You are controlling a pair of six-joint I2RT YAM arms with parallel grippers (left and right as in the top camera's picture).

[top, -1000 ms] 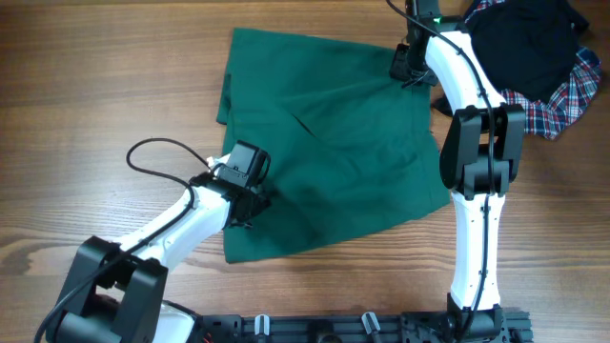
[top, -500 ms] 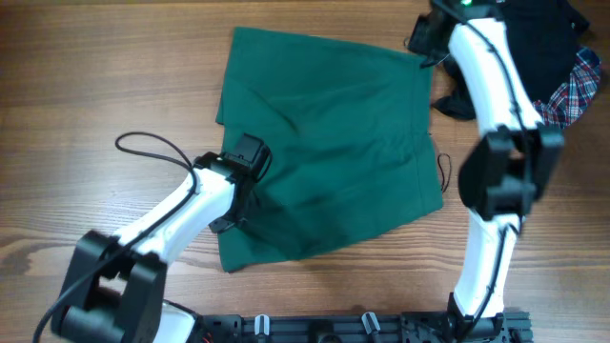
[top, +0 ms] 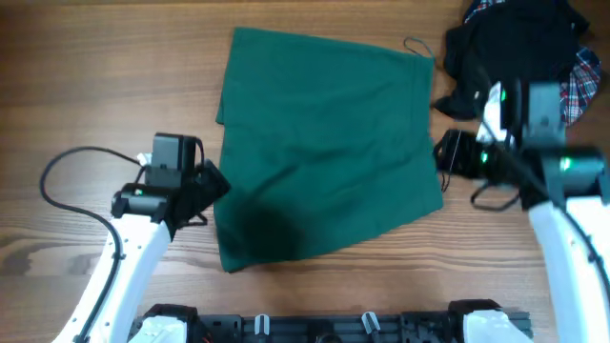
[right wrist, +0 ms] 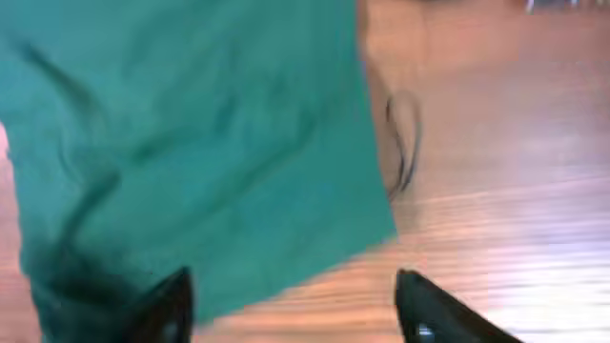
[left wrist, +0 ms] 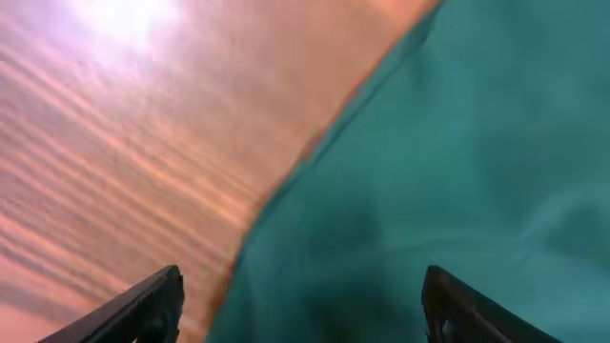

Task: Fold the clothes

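Note:
The dark green clothes (top: 329,143) lie spread flat in the middle of the table, with a thin drawstring cord (top: 415,45) at their top right corner. My left gripper (top: 212,183) hovers at the cloth's left edge, open and holding nothing. In the left wrist view the green fabric (left wrist: 448,162) fills the space between the left gripper's (left wrist: 305,307) spread fingers. My right gripper (top: 446,154) is open beside the right edge. The right wrist view shows the cloth's corner (right wrist: 191,143), a cord loop (right wrist: 400,143) on the wood, and the right gripper (right wrist: 295,307) holding nothing.
A black garment (top: 515,43) and a red-blue-white plaid one (top: 577,81) are heaped at the back right corner, close behind the right arm. Bare wooden table (top: 105,76) surrounds the green cloth.
Both grippers opened and let go of the green cloth. The left one drew back leftwards to the cloth's edge. The right one came from the top right corner down to the right edge.

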